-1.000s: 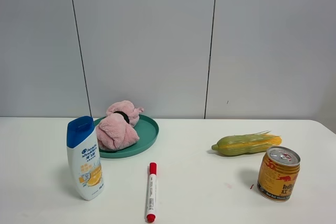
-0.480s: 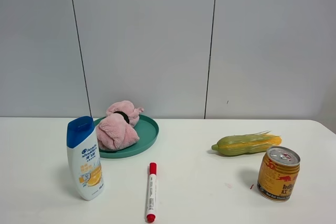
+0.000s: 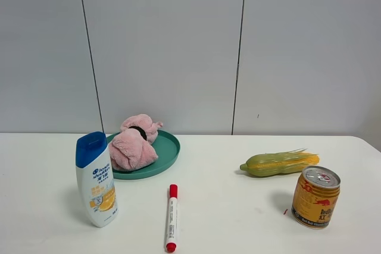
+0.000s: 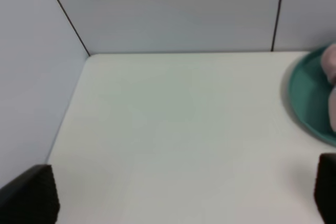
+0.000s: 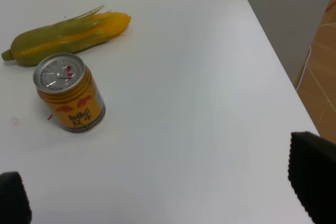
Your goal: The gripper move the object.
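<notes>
Pink plush towel bundle (image 3: 134, 144), cinched by a black band, lies on the teal plate (image 3: 168, 154) at the rear left of the white table (image 3: 238, 212), close to the grey wall panels. From the high camera, no arm or gripper is visible over the table.

Left gripper (image 4: 184, 195): the wrist camera shows two black fingertips (image 4: 31, 195) at opposite edges of the frame, spread wide, with only bare table surface between them. The jaws hold nothing. The plate rim and a small portion of the pink bundle appear at one edge of this view, apart from the gripper.

Right gripper (image 5: 163, 198): its black fingertips (image 5: 314, 174) are likewise spread wide with nothing between them, positioned above the table near its edge.

Other items on the table:
- A white shampoo bottle with blue cap (image 3: 96, 179) stands upright in front of the plate.
- A red-capped marker (image 3: 171, 217) lies flat to the right of the bottle.
- A yellow-green corn cob (image 3: 280, 163) lies on the right half.
- A gold drink can (image 3: 315, 197) stands upright just in front of the corn cob.
</notes>
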Robot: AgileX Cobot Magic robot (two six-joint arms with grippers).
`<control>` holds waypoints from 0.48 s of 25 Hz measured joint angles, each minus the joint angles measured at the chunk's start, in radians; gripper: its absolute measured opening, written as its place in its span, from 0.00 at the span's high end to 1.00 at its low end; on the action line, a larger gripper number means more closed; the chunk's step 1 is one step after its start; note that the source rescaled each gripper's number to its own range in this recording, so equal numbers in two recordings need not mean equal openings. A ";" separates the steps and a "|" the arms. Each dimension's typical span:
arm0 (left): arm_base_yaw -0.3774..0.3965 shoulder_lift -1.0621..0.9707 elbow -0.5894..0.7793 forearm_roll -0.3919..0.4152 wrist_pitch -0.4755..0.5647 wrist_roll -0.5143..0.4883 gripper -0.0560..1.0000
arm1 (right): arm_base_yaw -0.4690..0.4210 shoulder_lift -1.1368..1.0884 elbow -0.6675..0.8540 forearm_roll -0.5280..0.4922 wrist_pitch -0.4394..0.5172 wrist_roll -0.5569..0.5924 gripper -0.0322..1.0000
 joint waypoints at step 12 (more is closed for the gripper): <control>0.000 -0.430 0.268 -0.079 0.013 0.000 0.01 | 0.000 0.000 0.000 0.000 0.000 0.000 0.00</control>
